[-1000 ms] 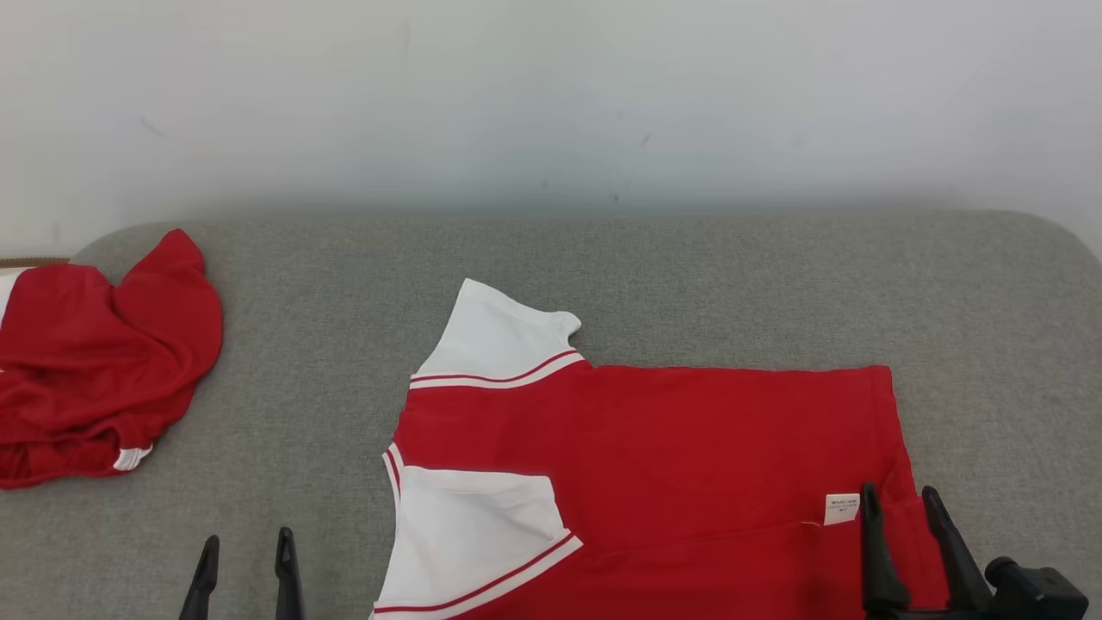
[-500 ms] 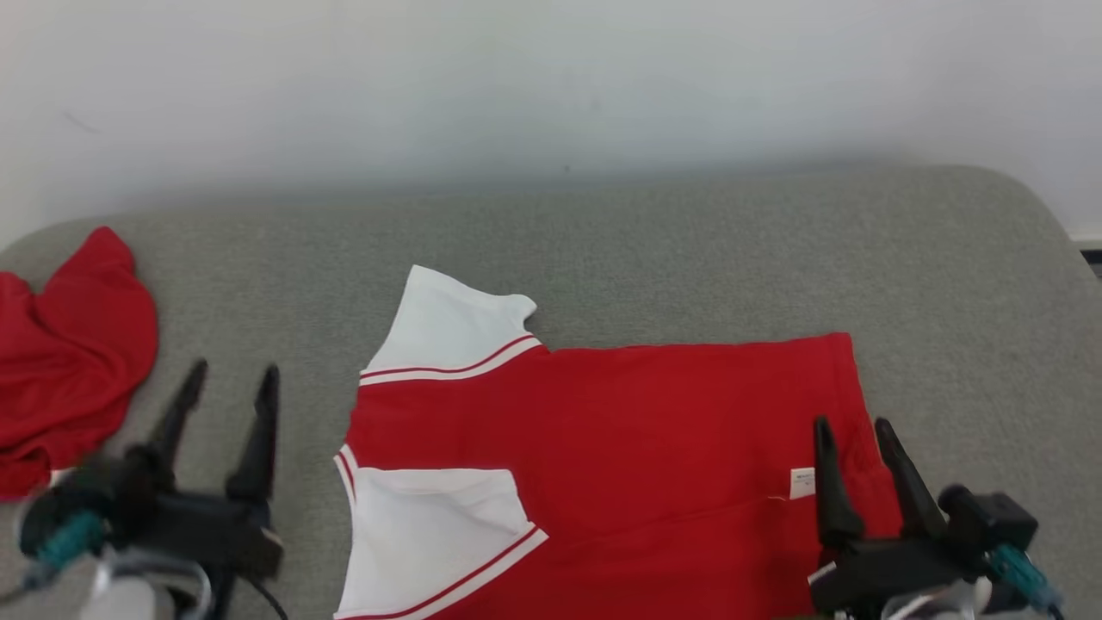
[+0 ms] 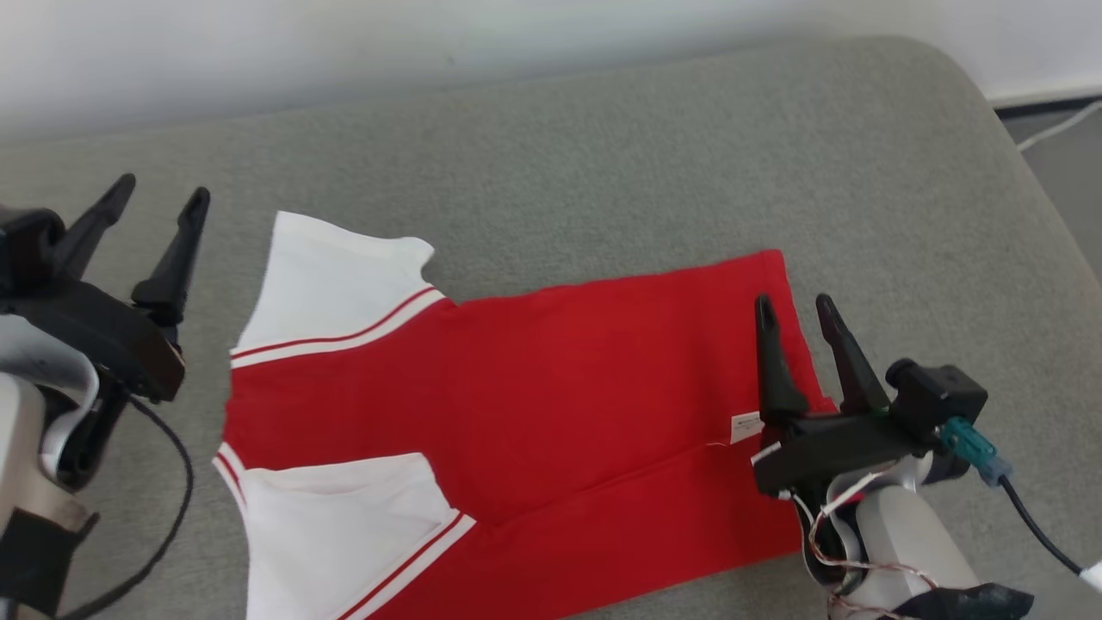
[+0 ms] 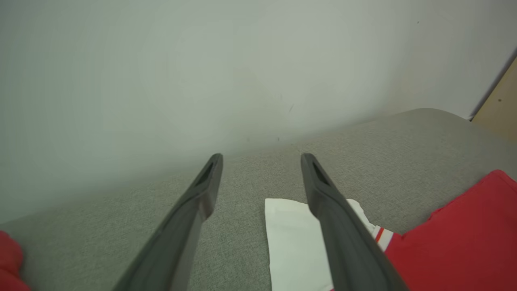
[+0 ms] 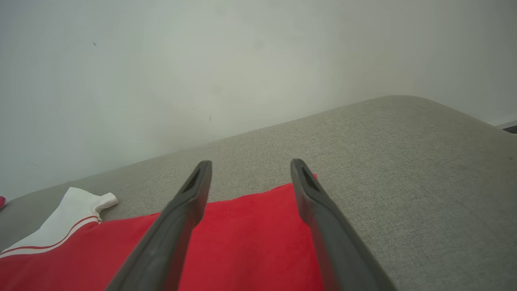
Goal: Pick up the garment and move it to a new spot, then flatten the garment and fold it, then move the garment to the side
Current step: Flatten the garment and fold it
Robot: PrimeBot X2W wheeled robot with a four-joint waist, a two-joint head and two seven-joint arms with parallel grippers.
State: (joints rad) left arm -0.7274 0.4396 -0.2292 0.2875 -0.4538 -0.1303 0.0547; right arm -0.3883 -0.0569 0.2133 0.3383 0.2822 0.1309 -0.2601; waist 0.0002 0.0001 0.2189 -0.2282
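- Grey padded surface (image 3: 603, 155) runs back to a white wall (image 3: 344, 43). The head camera now looks more down and to the right than a second ago, so the whole picture has shifted.
- The shirt (image 3: 560, 387) lies flat near the middle, red body to the right and white sleeves to the left. Its shape is as before, with the near sleeve (image 3: 336, 525) folded onto the body.
- At the left, the left gripper (image 3: 165, 187) has risen beside the far sleeve (image 3: 327, 275), apart from it, fingers spread and empty.
- The right gripper (image 3: 794, 301) has come forward over the right hem (image 3: 775, 263), just beside the label (image 3: 745, 426), fingers spread and empty. It does not touch the cloth.
- I judge that both arms are reaching for the two ends and the next fold is not yet begun.
- Another red cloth (image 4: 10, 262) lies far left.
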